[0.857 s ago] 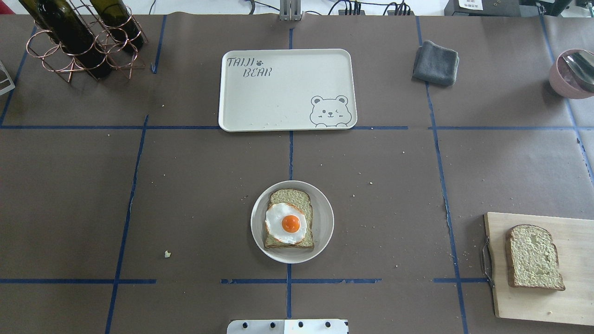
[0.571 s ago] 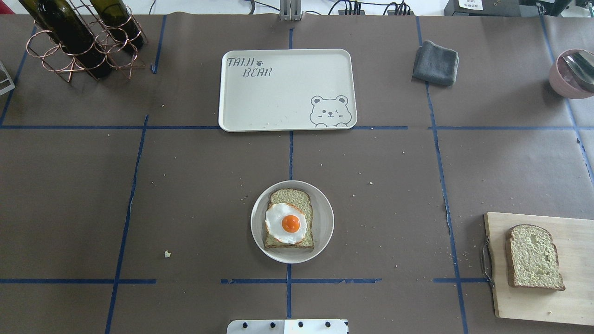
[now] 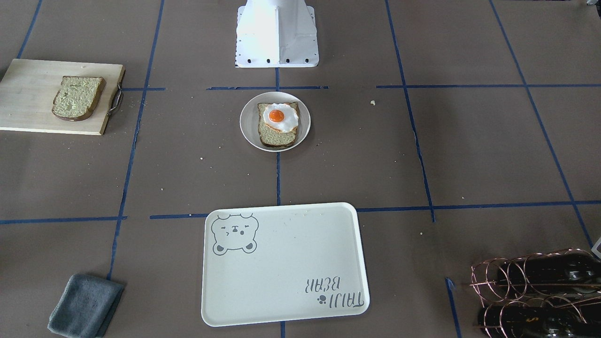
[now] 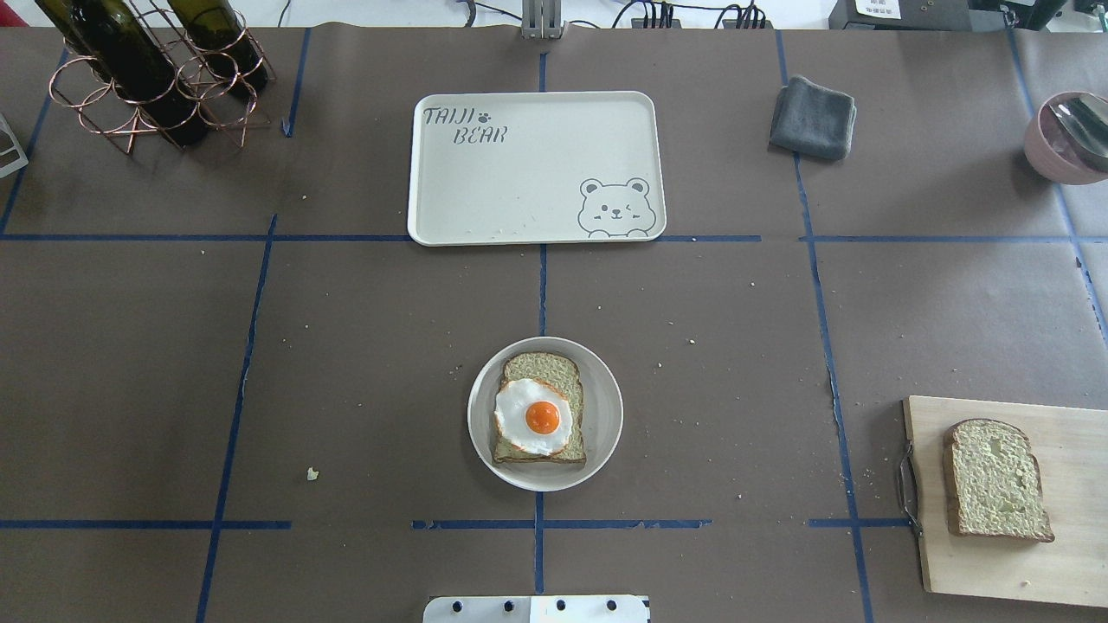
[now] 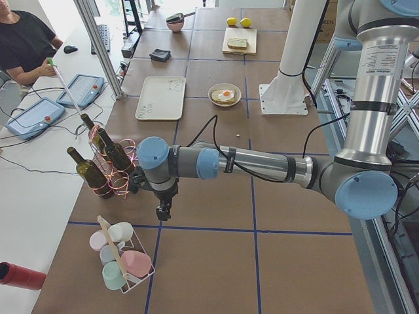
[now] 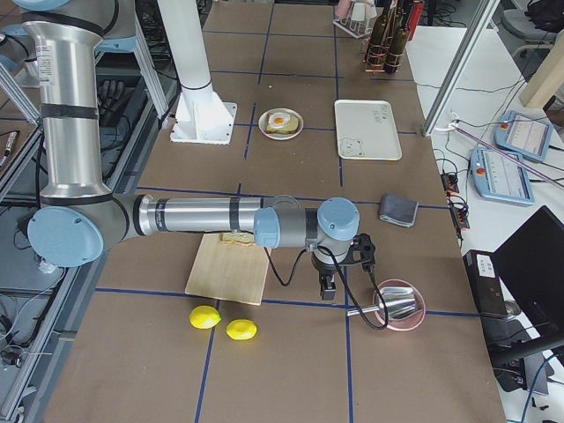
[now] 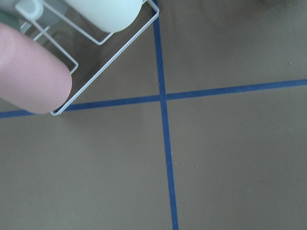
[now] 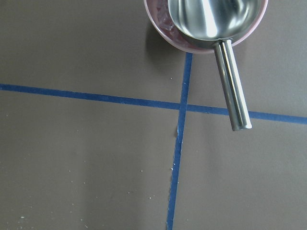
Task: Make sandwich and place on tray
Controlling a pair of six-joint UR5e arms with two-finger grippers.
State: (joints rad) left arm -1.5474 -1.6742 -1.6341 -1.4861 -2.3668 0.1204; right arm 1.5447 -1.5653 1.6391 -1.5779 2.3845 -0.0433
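Observation:
One bread slice [image 4: 554,372] lies on a round white plate [image 4: 608,415] at the table's near middle, with a fried egg [image 4: 532,415] on top. The second bread slice [image 4: 995,480] lies on a wooden board [image 4: 1065,433] at the near right. The cream bear tray [image 4: 519,173] lies empty at the far middle. Both grippers are off the overhead view. The left gripper [image 5: 161,210] hangs over the table's left end near the bottles. The right gripper [image 6: 327,289] hangs over the right end beside the pink bowl. I cannot tell whether either is open or shut.
A copper rack with wine bottles [image 4: 147,69] stands at the far left. A grey cloth [image 4: 812,117] lies at the far right. A pink bowl with a metal scoop [image 4: 1069,138] sits at the right edge. A wire rack of cups [image 5: 121,261] and two lemons [image 6: 225,323] lie at the table's ends.

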